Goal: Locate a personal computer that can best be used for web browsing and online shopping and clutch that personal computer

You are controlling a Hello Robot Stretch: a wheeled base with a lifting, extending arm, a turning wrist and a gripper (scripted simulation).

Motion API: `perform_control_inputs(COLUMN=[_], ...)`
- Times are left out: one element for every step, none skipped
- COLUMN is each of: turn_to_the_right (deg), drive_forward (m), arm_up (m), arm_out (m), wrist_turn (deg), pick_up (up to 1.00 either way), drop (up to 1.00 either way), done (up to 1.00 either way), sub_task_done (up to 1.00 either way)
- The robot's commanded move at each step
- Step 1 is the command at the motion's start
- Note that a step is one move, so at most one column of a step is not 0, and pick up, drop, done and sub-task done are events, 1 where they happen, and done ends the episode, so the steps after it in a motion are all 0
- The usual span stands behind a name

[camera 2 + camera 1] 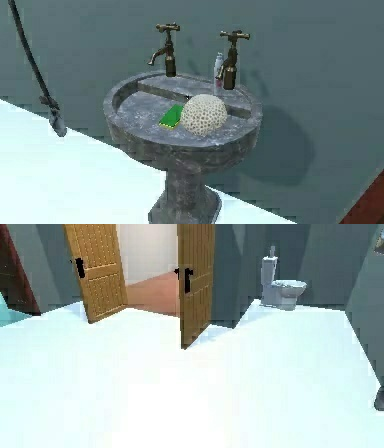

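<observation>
No computer is in sight. In the forward view a doorway [150, 264] stands between two open wooden doors, one on the left [97, 269] and one on the right [196, 279], each with a black handle. Beyond it lies a reddish-brown floor [152, 292] and a pale wall.
A white toilet [281, 286] stands at the far right against the grey-blue wall. The pale floor [180, 384] spreads wide in front. In the arm side view a grey stone pedestal sink [180, 125] carries two brass taps [167, 48], a round pale sponge [204, 114] and a green pad [170, 118]. A dark rod with a grey end is at the left.
</observation>
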Motion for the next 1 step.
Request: perform_control_inputs(turn_to_the_right=[-12.0], drive_forward=[0.0], arm_up=[0.0], arm_out=[0.0], wrist_turn=[0.0], pick_up=[0.0], drop=[0.0], done=[0.0], sub_task_done=[0.0])
